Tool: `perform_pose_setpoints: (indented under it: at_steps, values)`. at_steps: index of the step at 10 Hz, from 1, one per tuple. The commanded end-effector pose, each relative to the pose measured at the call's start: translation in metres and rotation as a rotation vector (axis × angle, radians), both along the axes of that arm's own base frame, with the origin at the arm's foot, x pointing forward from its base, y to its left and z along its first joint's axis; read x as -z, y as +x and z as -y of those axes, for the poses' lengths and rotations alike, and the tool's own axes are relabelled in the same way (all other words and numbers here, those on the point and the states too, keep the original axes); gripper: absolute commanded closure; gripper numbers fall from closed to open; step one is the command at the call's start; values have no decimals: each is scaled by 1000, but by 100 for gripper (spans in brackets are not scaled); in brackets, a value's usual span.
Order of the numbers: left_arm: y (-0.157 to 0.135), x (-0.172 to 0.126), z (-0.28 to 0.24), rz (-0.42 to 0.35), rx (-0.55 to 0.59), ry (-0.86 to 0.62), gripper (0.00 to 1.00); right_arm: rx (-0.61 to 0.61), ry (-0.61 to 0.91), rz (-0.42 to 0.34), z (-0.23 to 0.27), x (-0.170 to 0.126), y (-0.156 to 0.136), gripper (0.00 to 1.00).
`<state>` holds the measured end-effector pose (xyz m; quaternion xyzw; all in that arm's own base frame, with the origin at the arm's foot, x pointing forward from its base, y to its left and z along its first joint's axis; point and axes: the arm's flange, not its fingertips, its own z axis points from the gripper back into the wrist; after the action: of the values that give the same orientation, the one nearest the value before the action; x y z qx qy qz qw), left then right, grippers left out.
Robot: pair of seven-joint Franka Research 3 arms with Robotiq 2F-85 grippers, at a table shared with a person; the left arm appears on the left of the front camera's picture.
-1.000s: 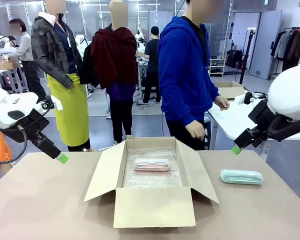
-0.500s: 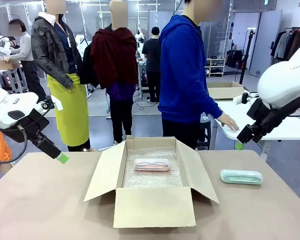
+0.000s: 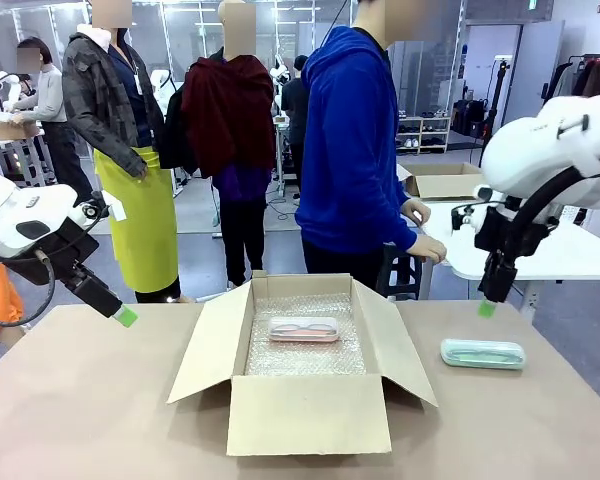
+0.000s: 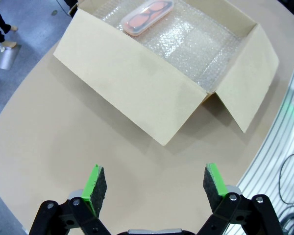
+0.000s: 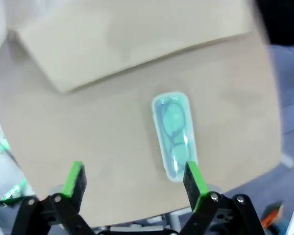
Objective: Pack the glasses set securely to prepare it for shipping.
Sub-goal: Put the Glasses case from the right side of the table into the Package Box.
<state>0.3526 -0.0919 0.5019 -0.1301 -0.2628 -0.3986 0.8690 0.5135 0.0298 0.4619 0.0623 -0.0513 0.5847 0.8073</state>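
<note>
An open cardboard box (image 3: 310, 415) lined with bubble wrap stands mid-table. The pale pink glasses case (image 3: 303, 329) lies inside it near the far wall, also seen in the left wrist view (image 4: 147, 17). The mint green case (image 3: 482, 353) lies flat on the table to the right of the box. My right gripper (image 3: 487, 308) hangs open, pointing down, just above and behind that case; in its wrist view the case (image 5: 174, 137) lies ahead, near one finger. My left gripper (image 3: 125, 317) hovers open over the table's left side, well apart from the box flap (image 4: 137, 88), nothing between its fingers (image 4: 154, 176).
A person in a blue hoodie (image 3: 355, 150) stands at the far side, a hand on a white side table (image 3: 500, 255) that carries another cardboard box (image 3: 445, 182). The box's side flaps splay outward. Bare tabletop lies left of and in front of the box.
My right arm has swung downward and its gripper has turned to point down over the mint green case. The person has stepped left, hand now on the side table. The left arm has stayed still.
</note>
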Motion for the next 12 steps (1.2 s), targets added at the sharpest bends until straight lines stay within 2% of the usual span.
perform_pose_setpoints:
  at_steps: [1, 2, 3, 4, 10, 11, 12]
  values:
    - [-1, 0, -2, 0, 9, -12, 0, -229, -97, 5, -3, 17, 17, 0]
    - [-1, 0, -2, 0, 9, -12, 0, -262, -120, 3, -9, 36, 16, 0]
    - [-1, 0, -2, 0, 9, -12, 0, -241, -106, 9, -9, 48, 14, 0]
    - [-1, 0, -2, 0, 9, -12, 0, -214, -71, -37, -10, 29, 12, 0]
    - [-1, 0, -2, 0, 9, -12, 0, -214, -71, -37, -10, 29, 12, 0]
    - [-1, 0, -2, 0, 9, -12, 0, -229, -87, -29, -6, 31, 13, 0]
    - [-1, 0, -2, 0, 9, -12, 0, -241, -109, -2, -6, 48, 16, 0]
